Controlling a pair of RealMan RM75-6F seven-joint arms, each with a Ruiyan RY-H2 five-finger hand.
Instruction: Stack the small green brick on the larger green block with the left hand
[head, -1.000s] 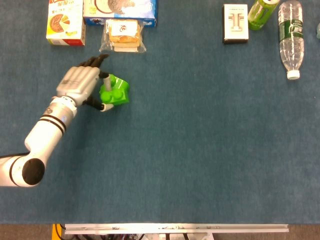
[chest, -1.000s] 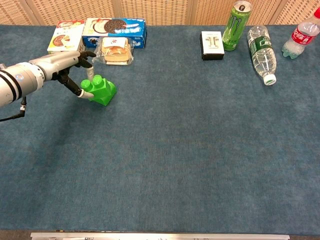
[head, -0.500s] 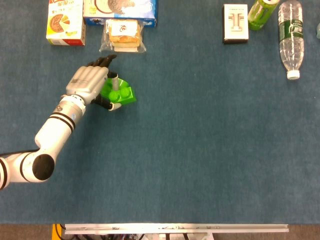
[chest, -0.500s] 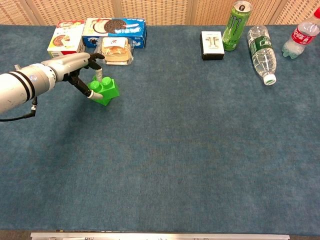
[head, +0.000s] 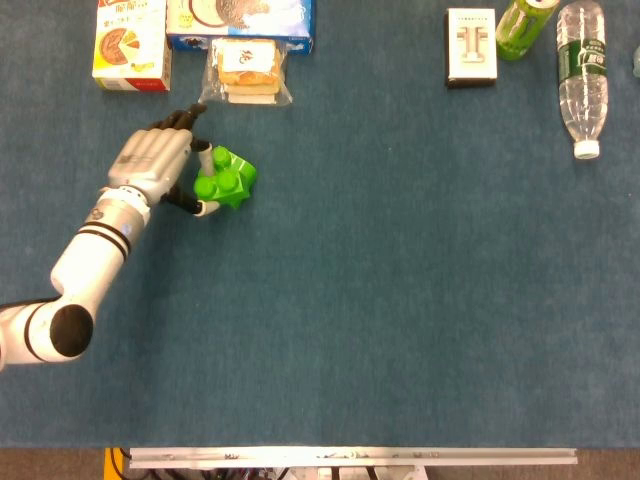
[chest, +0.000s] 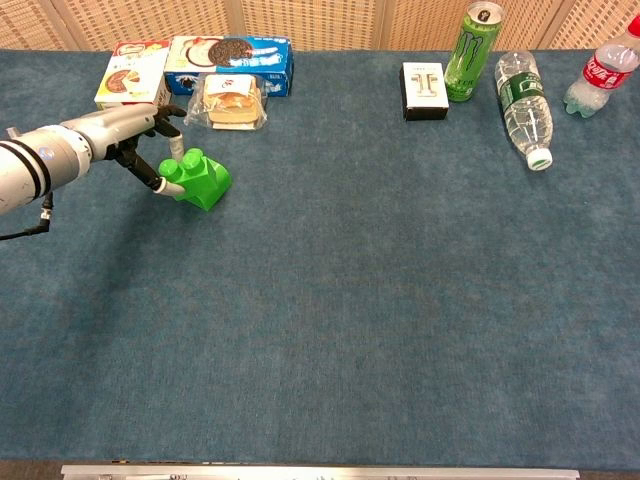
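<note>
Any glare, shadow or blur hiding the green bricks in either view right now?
Head view: even light, no glare; the green bricks are sharp, only their left edge hidden by the left hand. Chest view: also sharp, with faint shadow under the hand and the studs clear.

you see a blue carpeted table (chest: 400, 320) under even light. behind its far edge stands a woven wicker wall (chest: 330, 12).

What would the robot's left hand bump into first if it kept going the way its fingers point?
Probably the wrapped sandwich: the left hand, holding the green brick, points up-right toward it, though height above the table is unclear.
</note>
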